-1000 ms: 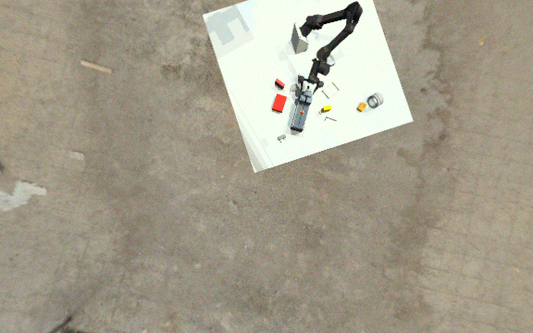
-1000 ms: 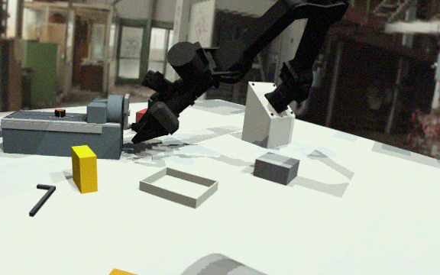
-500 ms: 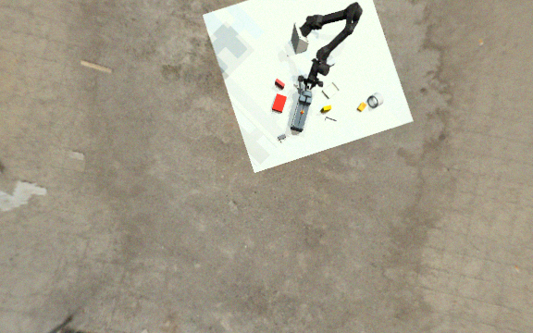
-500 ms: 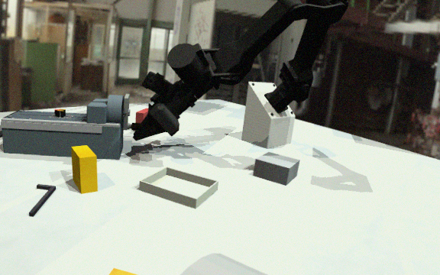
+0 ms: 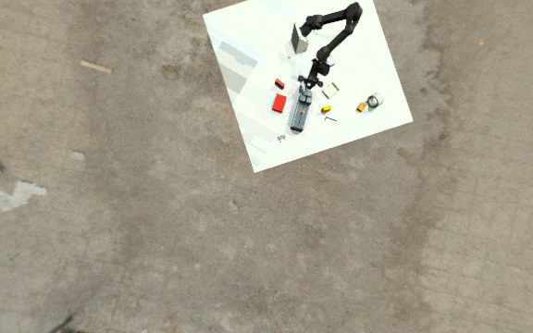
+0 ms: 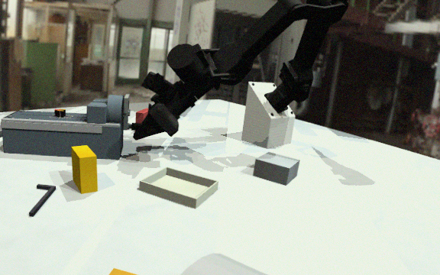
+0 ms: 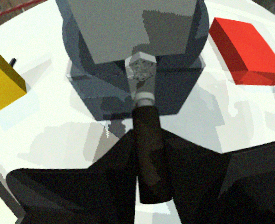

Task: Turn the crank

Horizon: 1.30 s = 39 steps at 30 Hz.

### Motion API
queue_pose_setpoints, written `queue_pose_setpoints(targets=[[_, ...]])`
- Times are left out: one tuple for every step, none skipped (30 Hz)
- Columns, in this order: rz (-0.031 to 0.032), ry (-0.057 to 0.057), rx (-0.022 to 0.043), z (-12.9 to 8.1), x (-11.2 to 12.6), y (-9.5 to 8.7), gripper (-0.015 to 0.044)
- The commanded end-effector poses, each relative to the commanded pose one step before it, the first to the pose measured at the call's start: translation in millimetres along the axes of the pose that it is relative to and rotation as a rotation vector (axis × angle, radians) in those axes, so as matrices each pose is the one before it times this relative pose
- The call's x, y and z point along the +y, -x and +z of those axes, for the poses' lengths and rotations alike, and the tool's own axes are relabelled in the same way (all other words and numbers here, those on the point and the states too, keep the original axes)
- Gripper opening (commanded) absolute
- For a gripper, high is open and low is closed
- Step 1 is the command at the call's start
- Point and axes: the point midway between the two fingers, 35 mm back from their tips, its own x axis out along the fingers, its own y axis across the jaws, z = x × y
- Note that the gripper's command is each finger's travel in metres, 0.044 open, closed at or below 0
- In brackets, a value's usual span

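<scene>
With my gripper (image 7: 144, 132) clamped on the crank handle (image 7: 146, 143) at the machine's (image 6: 57, 130) near end, I should turn slowly, watching the red pointer (image 6: 59, 112) atop the slide.

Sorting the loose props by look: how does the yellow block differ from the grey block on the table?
The yellow block stands upright on end, taller than wide; the grey block lies low and flat. One is bright yellow, the other dull grey. The yellow block stands beside the grey machine, near the black hex key; the grey block sits in front of the white wedge-shaped stand. Both are plain box shapes resting on the white table, untouched by the arm.
</scene>
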Motion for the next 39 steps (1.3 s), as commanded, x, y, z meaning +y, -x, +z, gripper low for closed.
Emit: queue_pose_setpoints(targets=[[0.00672,-0.0025,0.00194,-0.40,8.26,-0.40,0.0000],[0.00006,0.0000,0.00002,-0.05,1.63,-0.08,0.0000],[0.00000,0.0000,0.00000,0.00,0.00,0.00,0.0000],[0.00000,0.0000,0.00000,0.12,0.05,0.01,0.0000],[0.00000,0.0000,0.00000,0.10,0.09,0.02,0.0000],[0.00000,0.0000,0.00000,0.09,0.12,0.03,0.0000],[0.00000,0.0000,0.00000,0.08,0.12,0.03,0.0000],[0.00000,0.0000,0.00000,0.07,0.11,0.03,0.0000],[0.00000,0.0000,0.00000,0.06,0.10,0.03,0.0000],[0.00000,0.0000,0.00000,0.05,0.10,0.02,0.0000],[0.00000,0.0000,0.00000,0.04,0.10,0.02,0.0000],[0.00000,0.0000,0.00000,0.03,0.12,0.02,0.0000],[0.00000,0.0000,0.00000,0.02,0.10,0.02,0.0000],[0.00000,0.0000,0.00000,0.00,0.00,0.00,0.0000],[0.00001,0.0000,0.00000,0.05,0.16,0.04,0.0000],[0.00000,0.0000,0.00000,0.00,0.00,0.00,0.0000],[0.00000,0.0000,0.00000,0.05,0.14,0.04,0.0000],[0.00000,0.0000,0.00000,0.00,0.00,0.00,0.0000],[0.00000,0.0000,0.00000,0.04,0.13,0.04,0.0000],[0.00000,0.0000,0.00000,0.00,0.00,0.00,0.0000],[0.00000,0.0000,0.00000,0.03,0.15,0.04,0.0000],[0.00000,0.0000,0.00000,0.00,0.00,0.00,0.0000],[0.00000,0.0000,0.00000,0.02,0.15,0.03,0.0000],[0.00000,0.0000,0.00000,0.00,0.00,0.00,0.0000],[0.00000,0.0000,0.00000,0.02,0.14,0.03,0.0000],[0.00000,0.0000,0.00000,0.00,0.00,0.00,0.0000],[0.00000,0.0000,0.00000,0.02,0.14,0.03,0.0000],[0.00000,0.0000,0.00000,0.00,0.00,0.00,0.0000],[0.00000,0.0000,0.00000,0.02,0.14,0.03,0.0000],[0.00000,0.0000,0.00000,0.00,0.00,0.00,0.0000],[0.00000,0.0000,0.00000,0.02,0.14,0.03,0.0000],[0.00000,0.0000,0.00000,0.00,0.00,0.00,0.0000],[0.00000,0.0000,0.00000,0.02,0.14,0.03,0.0000],[0.00000,0.0000,0.00000,0.00,0.00,0.00,0.0000],[0.00000,0.0000,0.00000,0.02,0.13,0.03,0.0000],[0.00000,0.0000,0.00000,0.00,0.00,0.00,0.0000],[0.00000,0.0000,0.00000,0.03,0.13,0.03,0.0000],[0.00000,0.0000,0.00000,0.00,0.00,0.00,0.0000],[0.00000,0.0000,0.00000,0.02,0.13,0.03,0.0000]])
